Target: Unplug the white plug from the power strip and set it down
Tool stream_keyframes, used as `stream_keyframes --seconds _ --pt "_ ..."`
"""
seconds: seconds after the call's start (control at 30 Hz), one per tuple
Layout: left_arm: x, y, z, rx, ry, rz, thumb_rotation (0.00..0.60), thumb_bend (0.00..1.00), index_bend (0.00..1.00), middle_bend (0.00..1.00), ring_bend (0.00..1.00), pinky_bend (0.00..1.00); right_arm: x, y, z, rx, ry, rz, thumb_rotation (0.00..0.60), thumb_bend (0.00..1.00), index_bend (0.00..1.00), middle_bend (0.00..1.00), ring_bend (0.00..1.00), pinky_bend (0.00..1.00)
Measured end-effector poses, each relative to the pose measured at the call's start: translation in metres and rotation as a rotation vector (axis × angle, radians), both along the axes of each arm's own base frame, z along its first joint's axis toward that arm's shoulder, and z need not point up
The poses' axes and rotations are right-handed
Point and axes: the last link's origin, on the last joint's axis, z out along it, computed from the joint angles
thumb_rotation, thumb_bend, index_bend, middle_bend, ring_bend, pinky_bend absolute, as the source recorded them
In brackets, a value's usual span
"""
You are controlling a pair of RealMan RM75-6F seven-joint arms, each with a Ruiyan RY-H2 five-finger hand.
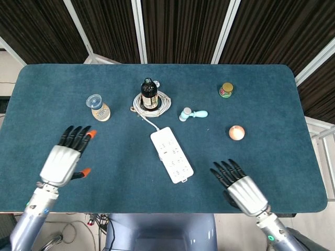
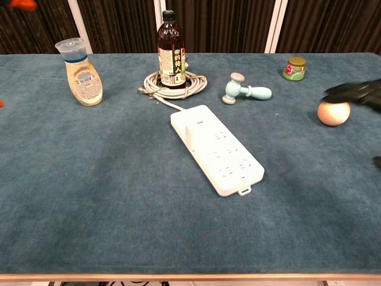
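The white power strip [image 1: 171, 154] [image 2: 216, 148] lies slanted in the middle of the blue table. A small white plug [image 2: 191, 130] [image 1: 162, 146] stands in its far end. My left hand [image 1: 66, 156] hovers open to the left of the strip, fingers spread, well apart from it. My right hand [image 1: 239, 186] hovers open to the right of the strip's near end, holding nothing. In the chest view only dark fingertips [image 2: 357, 92] of the right hand show at the right edge.
The strip's coiled white cord [image 1: 152, 103] rings a dark bottle [image 1: 149, 94] behind it. A seasoning jar [image 1: 98, 107], a teal mallet [image 1: 191, 114], a small gold-capped jar [image 1: 226, 90] and an orange ball [image 1: 236, 132] stand around the far half.
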Motion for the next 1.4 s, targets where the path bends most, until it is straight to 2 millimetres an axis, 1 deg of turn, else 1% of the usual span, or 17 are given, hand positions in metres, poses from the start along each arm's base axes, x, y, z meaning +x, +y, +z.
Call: stream_keyframes --seconds 0.1,0.23,0.4,0.67,0.87,1.17,1.4 --pt "0.019 0.009 -0.011 -0.03 0.002 -0.031 0.6 0.02 0.03 0.02 0.0 0.0 0.012 -0.001 -0.019 0.037 0.019 0.026 0.6 0.67 0.0 0.0 0.0 0.0" --pt "0.039 0.019 -0.025 -0.071 -0.002 -0.053 0.6 0.03 0.04 0.02 0.0 0.0 0.024 -0.002 -0.041 0.076 0.044 0.054 0.6 0.73 0.0 0.0 0.0 0.0" --pt "0.063 0.028 -0.046 -0.123 0.002 -0.08 0.6 0.03 0.04 0.03 0.0 0.0 0.037 -0.006 -0.068 0.119 0.063 0.069 0.6 0.75 0.0 0.0 0.0 0.0" --pt "0.085 0.038 -0.074 -0.174 0.023 -0.101 0.6 0.03 0.05 0.03 0.0 0.0 0.048 -0.02 -0.099 0.144 0.087 0.067 0.6 0.75 0.0 0.0 0.0 0.0" --pt "0.097 0.043 -0.094 -0.207 0.041 -0.112 0.6 0.03 0.05 0.03 0.0 0.0 0.05 -0.033 -0.113 0.152 0.112 0.055 0.6 0.75 0.0 0.0 0.0 0.0" --pt "0.111 0.048 -0.119 -0.245 0.056 -0.121 0.6 0.03 0.07 0.04 0.0 0.0 0.05 -0.048 -0.126 0.163 0.127 0.02 0.6 0.75 0.0 0.0 0.0 0.0" --pt "0.12 0.052 -0.135 -0.275 0.063 -0.11 0.6 0.03 0.08 0.07 0.0 0.0 0.048 -0.048 -0.134 0.183 0.13 0.001 0.6 0.75 0.0 0.0 0.0 0.0"
